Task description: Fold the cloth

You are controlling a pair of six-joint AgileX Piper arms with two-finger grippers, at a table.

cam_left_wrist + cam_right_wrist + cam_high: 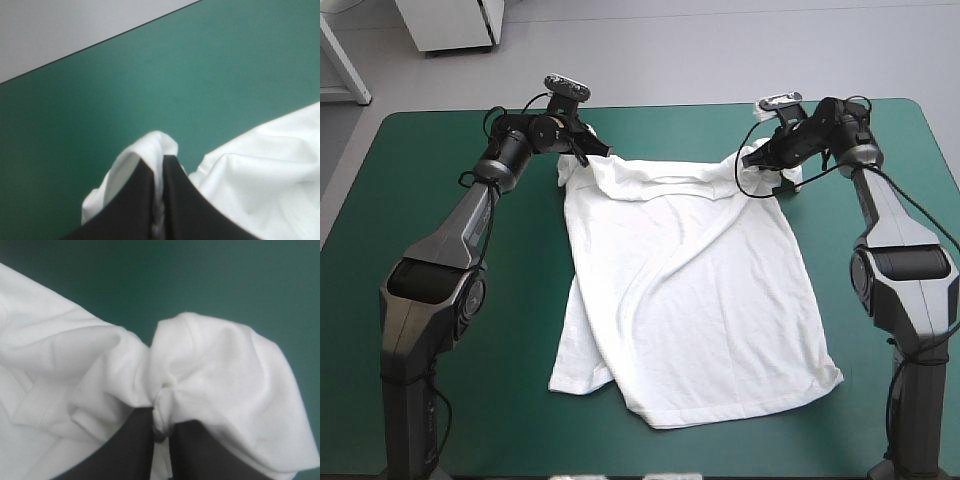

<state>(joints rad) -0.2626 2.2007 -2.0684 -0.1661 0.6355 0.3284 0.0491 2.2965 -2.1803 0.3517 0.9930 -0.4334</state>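
The white T-shirt [690, 300] lies spread on the teal-green cover, its hem toward the near edge and its shoulders toward the far edge. My left gripper [590, 152] is shut on the T-shirt at the far left shoulder. In the left wrist view the black fingers [176, 187] pinch a fold of the T-shirt [150, 147], with more white cloth beside them. My right gripper [760, 158] is shut on the T-shirt at the far right shoulder. The right wrist view shows the T-shirt [215, 365] bunched over the tips of that gripper [161, 421].
Bare teal-green cover [440, 200] surrounds the T-shirt on the left, right and near sides. The table's far edge [100, 42] runs just beyond the left gripper. A white cabinet [450, 22] stands on the floor past the table.
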